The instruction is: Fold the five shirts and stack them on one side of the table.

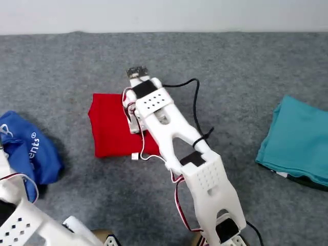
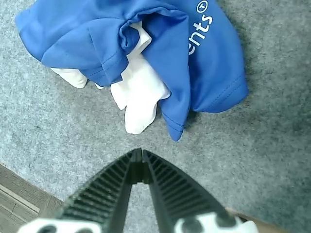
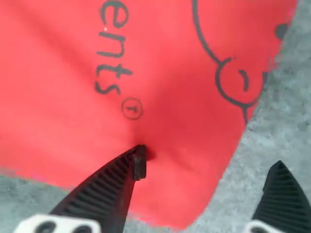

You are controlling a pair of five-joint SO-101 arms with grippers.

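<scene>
A folded red shirt [image 1: 110, 128] with dark print lies left of the table's middle. My right arm [image 1: 154, 105] stretches over its right edge. My right gripper [image 3: 209, 165] is open: one fingertip [image 3: 140, 159] presses into the red shirt [image 3: 146, 73] near its corner, and the other finger [image 3: 279, 184] hangs over bare grey table. A crumpled blue shirt [image 1: 25, 148] lies at the left edge. In the left wrist view the blue shirt [image 2: 194, 63] is bunched over a white shirt [image 2: 141, 97]. My left gripper [image 2: 142, 156] is shut and empty, just short of them.
A folded teal shirt [image 1: 297, 138] tops a small stack at the right edge, with a dark garment [image 1: 302, 180] showing beneath it. My left arm [image 1: 20, 220] sits at the front left corner. The grey felt table [image 1: 230, 66] has a wooden edge [image 2: 19, 204].
</scene>
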